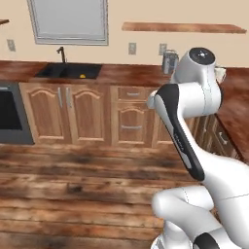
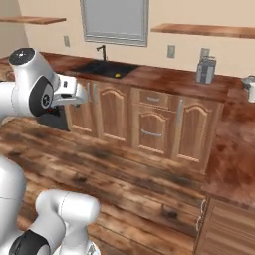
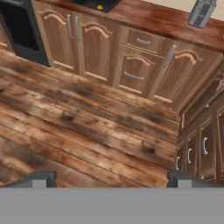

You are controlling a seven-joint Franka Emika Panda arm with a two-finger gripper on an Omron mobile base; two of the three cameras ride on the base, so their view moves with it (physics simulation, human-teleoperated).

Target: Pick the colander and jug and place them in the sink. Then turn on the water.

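The black sink is set in the far wooden counter under the window, with its dark faucet behind it and no water running. A pale cup-like vessel, cut by the frame edge on the right counter, looks like the jug; a bit of it peeks past my arm. The colander is out of view. My gripper is open and holds nothing. It hangs high over the wooden floor, far from the counter, with the white hand at the left.
A boxy grey toaster stands on the counter right of the sink. A small yellow thing lies in the sink. A black oven sits left of the cabinets. Side-counter cabinets stand at the right.
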